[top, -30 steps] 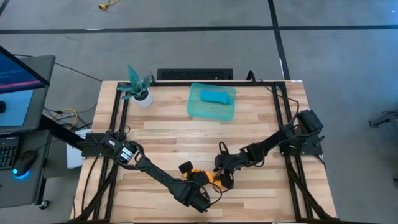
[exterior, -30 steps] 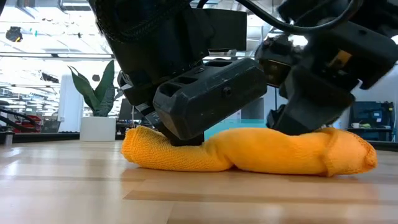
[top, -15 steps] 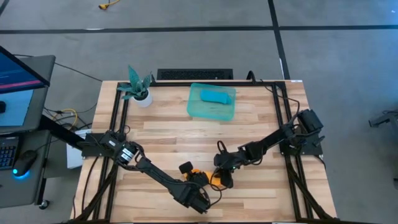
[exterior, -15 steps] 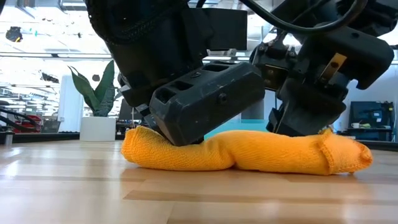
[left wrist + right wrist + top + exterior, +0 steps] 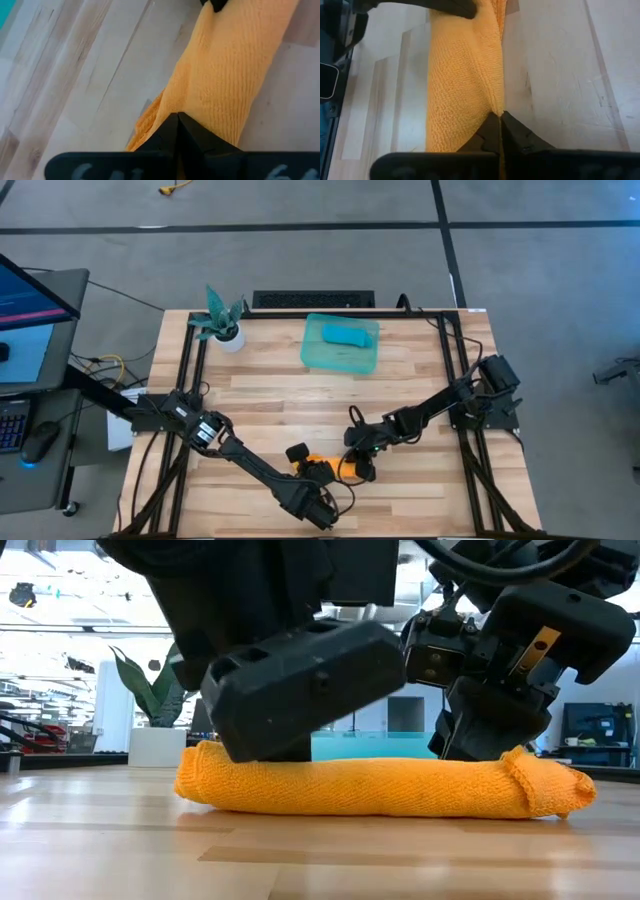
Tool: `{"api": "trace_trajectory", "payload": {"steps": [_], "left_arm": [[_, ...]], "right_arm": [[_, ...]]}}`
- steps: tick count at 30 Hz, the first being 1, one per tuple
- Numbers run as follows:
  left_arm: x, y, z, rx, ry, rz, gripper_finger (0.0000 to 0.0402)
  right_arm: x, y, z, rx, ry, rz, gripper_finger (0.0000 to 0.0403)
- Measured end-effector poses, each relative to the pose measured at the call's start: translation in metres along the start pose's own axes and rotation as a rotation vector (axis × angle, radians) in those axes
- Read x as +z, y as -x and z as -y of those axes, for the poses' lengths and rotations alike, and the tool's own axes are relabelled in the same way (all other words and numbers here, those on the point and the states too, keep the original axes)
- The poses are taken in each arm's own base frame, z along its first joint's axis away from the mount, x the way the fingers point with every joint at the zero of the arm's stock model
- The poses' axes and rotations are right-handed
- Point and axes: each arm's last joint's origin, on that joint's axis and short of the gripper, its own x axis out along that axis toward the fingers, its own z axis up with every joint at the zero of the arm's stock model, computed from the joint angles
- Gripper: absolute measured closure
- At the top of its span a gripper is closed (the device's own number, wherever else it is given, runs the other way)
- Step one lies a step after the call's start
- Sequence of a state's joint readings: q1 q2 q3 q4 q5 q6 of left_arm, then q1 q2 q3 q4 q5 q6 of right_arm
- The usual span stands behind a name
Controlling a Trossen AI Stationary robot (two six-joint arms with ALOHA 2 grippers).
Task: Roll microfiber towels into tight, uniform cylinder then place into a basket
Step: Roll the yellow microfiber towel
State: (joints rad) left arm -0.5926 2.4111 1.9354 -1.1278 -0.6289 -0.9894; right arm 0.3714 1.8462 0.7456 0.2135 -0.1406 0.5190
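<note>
Orange towel [image 5: 380, 788] lies rolled on surface [image 5: 420, 490], near front edge. My L hand [image 5: 177, 122] & R hand [image 5: 498, 120] each pinch an end, fingers closed. Turquoise towel [image 5: 349, 333] sits in basket [image 5: 325, 358].

You have open tabletop [image 5: 290, 395] across the middle — nothing lies between the orange towel and the basket [image 5: 341, 344] at the far side. Far left, the potted plant [image 5: 222, 322] stands clear. Both arms crowd the near centre over the orange towel [image 5: 380, 788].
</note>
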Motion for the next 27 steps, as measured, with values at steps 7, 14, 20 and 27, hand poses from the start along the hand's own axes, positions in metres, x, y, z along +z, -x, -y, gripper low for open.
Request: {"api": "trace_trajectory", "payload": {"steps": [7,14,20,27], "left_arm": [[0.000,0.001,0.001,-0.020,0.004,-0.020,0.0398],[0.002,0.000,0.001,-0.034,-0.012,-0.022,0.0398],[0.002,0.001,0.001,-0.040,-0.010,-0.024,0.0398],[0.003,0.001,0.001,-0.041,-0.009,-0.024,0.0398]], "right_arm": [[0.000,0.000,0.000,0.001,0.006,0.015,0.0357],[0.002,-0.001,-0.002,0.025,0.031,0.043,0.0257],[0.016,0.011,-0.001,0.058,0.038,0.024,0.0192],[0.033,0.033,-0.006,0.132,0.055,0.073,0.0173]]}}
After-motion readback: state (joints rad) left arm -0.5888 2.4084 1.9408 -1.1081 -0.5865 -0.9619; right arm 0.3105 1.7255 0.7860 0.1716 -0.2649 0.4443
